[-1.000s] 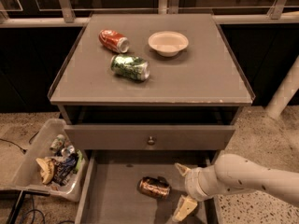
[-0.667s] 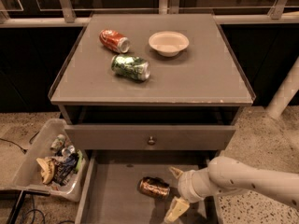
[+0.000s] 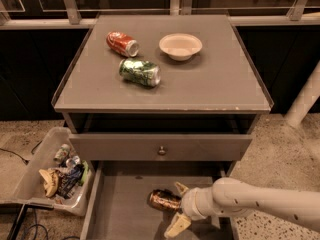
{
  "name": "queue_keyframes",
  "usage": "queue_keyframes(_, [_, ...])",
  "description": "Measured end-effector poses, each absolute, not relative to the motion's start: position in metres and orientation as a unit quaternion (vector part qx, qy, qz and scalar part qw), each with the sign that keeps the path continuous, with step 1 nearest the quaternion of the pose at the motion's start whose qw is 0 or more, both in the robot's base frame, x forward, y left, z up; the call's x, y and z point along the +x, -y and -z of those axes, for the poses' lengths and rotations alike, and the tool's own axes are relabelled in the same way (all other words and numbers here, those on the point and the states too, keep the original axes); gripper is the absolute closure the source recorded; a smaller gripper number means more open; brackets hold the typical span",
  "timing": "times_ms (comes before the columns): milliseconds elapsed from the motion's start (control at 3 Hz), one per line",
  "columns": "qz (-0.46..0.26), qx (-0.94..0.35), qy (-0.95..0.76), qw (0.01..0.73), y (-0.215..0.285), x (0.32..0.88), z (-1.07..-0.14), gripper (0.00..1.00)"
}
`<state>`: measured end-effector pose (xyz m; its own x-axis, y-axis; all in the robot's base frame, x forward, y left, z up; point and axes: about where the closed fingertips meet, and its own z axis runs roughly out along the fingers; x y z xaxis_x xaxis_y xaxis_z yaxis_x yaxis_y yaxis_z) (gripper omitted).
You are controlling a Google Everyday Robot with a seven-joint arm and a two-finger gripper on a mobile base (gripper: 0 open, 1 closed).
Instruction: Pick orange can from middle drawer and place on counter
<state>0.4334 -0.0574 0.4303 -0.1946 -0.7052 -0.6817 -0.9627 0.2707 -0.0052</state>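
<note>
While the orange can (image 3: 163,200) lies on its side on the middle drawer (image 3: 120,204) floor with the gripper (image 3: 174,209) jaws spread apart at its right end, you risk nudging it into a roll if one finger touches first.

Robot test lab: drawer cabinet (image 3: 210,91), speckled floor (image 3: 282,156), junk bin (image 3: 31,180); jaws over middle drawer (image 3: 120,206).

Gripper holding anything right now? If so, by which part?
Nothing held yet. The gripper sits low in the middle drawer, open and straddling one end of the orange can.
</note>
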Motion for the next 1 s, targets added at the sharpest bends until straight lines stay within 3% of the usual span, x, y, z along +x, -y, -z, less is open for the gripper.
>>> queue_keyframes(1000, [-0.156,-0.530,-0.761,0.341,0.044,0.484,-0.370,0.00])
